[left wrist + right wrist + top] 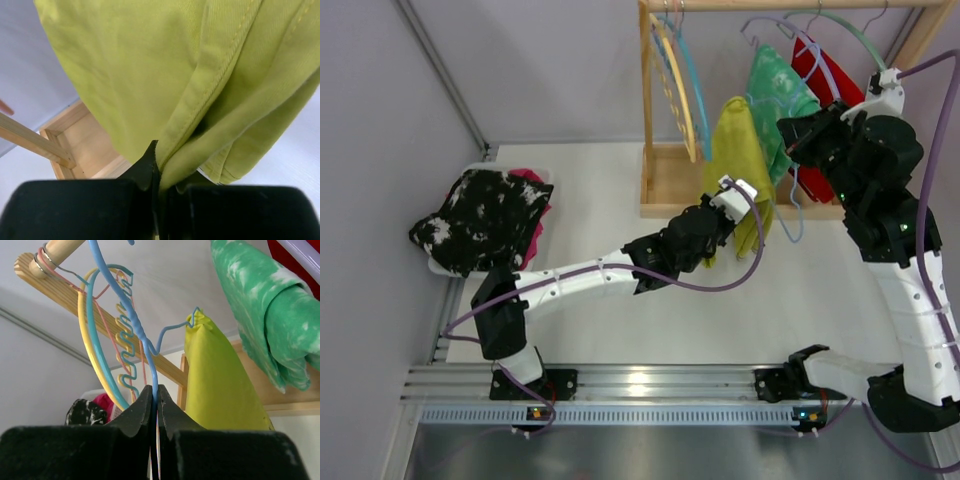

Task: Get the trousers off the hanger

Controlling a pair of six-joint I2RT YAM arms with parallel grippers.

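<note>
Mustard-yellow trousers [150, 75] are pinched low in the closed left gripper [160, 170] and are not yet pulled off the blue wire hanger [137, 330] clamped by the right gripper [154, 392]; green trousers [775, 95] and red trousers [820, 65] are left hanging.

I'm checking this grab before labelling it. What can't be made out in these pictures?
Top view: where the left end effector pinches the yellow trousers, hidden under its own wrist.
Left wrist view: the blue hanger, blocked by yellow cloth filling the frame.
Right wrist view: the red trousers, cut off by the top right corner.
</note>
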